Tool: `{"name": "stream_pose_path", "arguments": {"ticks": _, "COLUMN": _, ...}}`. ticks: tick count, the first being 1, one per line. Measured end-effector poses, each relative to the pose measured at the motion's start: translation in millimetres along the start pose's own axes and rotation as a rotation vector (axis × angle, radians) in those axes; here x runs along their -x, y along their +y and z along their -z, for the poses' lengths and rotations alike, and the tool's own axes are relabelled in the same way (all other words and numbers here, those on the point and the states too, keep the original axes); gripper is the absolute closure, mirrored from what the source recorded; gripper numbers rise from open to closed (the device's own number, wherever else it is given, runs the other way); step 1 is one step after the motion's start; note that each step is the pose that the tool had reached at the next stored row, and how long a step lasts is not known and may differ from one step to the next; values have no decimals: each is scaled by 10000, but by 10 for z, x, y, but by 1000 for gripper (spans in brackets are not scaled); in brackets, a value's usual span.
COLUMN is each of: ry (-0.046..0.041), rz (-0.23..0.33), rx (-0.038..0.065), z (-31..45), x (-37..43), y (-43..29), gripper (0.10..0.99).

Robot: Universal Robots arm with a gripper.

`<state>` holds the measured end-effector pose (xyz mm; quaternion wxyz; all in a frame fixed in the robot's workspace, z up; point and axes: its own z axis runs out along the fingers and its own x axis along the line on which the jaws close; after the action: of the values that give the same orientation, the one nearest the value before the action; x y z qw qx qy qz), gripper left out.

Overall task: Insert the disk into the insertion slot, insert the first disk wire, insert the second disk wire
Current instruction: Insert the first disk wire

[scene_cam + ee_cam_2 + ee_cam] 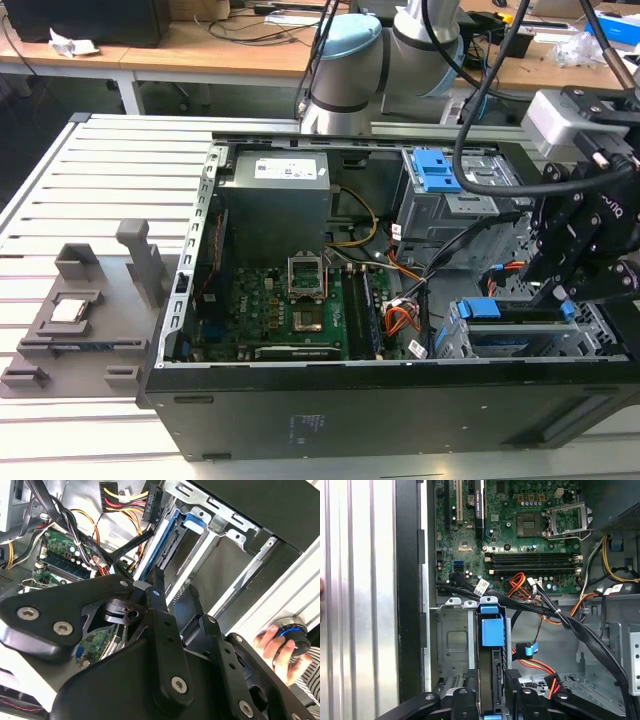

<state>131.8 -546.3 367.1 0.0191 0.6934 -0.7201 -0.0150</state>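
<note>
The gripper (491, 685) pinches the disk (495, 665), which stands on edge in the slot (451, 640) at a corner of the case (410, 580) (a hand (272, 647) rests outside on a knob (292, 632)); any tilt could jam its blue carrier (492, 630) against the slot's walls, or trap the loose wires (530, 652) alongside.

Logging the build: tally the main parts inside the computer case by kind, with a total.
drive cages: 2 (taller cage, insertion slot)
disk: 1
motherboard: 1
power supply: 1
Total: 5
</note>
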Motion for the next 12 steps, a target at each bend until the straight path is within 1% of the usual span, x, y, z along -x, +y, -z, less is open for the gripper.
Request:
{"name": "stream_pose_path", "arguments": {"ticks": 4, "ry": -1, "rz": 7, "rx": 0, "z": 1, "x": 24, "y": -25, "gripper": 725}}
{"name": "stream_pose_path", "arguments": {"ticks": 6, "ry": 1, "rz": 24, "rx": 0, "z": 3, "x": 52, "y": -72, "gripper": 725}}
{"name": "stream_pose_path", "arguments": {"ticks": 8, "ry": 2, "rz": 38, "rx": 0, "z": 5, "x": 67, "y": -97, "gripper": 725}}
{"name": "stream_pose_path", "arguments": {"ticks": 10, "ry": 3, "rz": 68, "rx": 0, "z": 8, "x": 94, "y": -150, "gripper": 725}}
{"name": "stream_pose_path", "arguments": {"ticks": 12, "ry": 4, "rz": 85, "rx": 0, "z": 9, "x": 108, "y": -178, "gripper": 725}}
